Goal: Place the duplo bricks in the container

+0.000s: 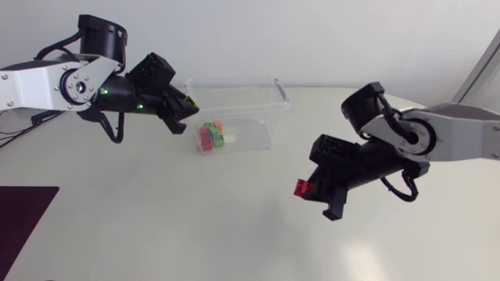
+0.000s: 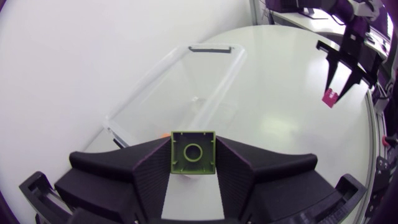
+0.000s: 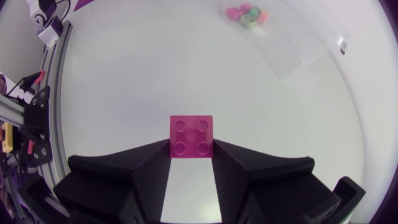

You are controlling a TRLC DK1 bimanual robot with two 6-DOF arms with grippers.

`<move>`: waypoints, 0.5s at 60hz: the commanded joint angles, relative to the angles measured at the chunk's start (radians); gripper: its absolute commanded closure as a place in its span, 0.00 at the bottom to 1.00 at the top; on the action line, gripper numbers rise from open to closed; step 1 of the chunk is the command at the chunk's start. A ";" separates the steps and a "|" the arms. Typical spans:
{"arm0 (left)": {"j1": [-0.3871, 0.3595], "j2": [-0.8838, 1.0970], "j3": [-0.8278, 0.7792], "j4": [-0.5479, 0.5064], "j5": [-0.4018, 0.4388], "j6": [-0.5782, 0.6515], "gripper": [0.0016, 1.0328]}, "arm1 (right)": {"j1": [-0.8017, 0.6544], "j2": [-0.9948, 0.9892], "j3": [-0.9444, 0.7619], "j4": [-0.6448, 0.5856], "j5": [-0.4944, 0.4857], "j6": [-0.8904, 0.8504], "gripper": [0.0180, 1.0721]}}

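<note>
Clamping green brick (image 2: 193,152), left gripper (image 2: 193,167), pink brick (image 3: 192,134) in right gripper (image 3: 191,154)

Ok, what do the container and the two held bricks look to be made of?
The container looks like thin clear plastic, glossy: the table shows through its walls. The green brick and the pink brick look like hard moulded plastic, opaque, probably satin-smooth: crisp edges, round studs on the pink, a hollow tubed underside on the green.

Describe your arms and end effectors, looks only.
The left arm and right arm have pale grey links, black joints and looping black cables. The left end effector and right end effector are matte black, with two broad wedge fingers.
</note>
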 commanded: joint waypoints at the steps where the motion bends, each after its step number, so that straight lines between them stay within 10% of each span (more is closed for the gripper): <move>1: 0.023 0.082 0.070 0.032 0.011 -0.088 0.64 | 0.029 -0.009 0.089 -0.037 0.012 0.057 0.71; 15: 0.049 0.255 0.259 0.060 -0.019 -0.187 0.59 | 0.064 0.026 0.260 -0.071 0.020 0.121 0.71; 23: 0.040 0.326 0.339 0.061 -0.082 -0.252 0.03 | 0.069 0.060 0.331 -0.054 0.020 0.150 0.71; 30: 0.015 0.293 0.328 0.080 -0.118 -0.275 0.03 | 0.060 0.106 0.406 -0.014 0.028 0.185 0.71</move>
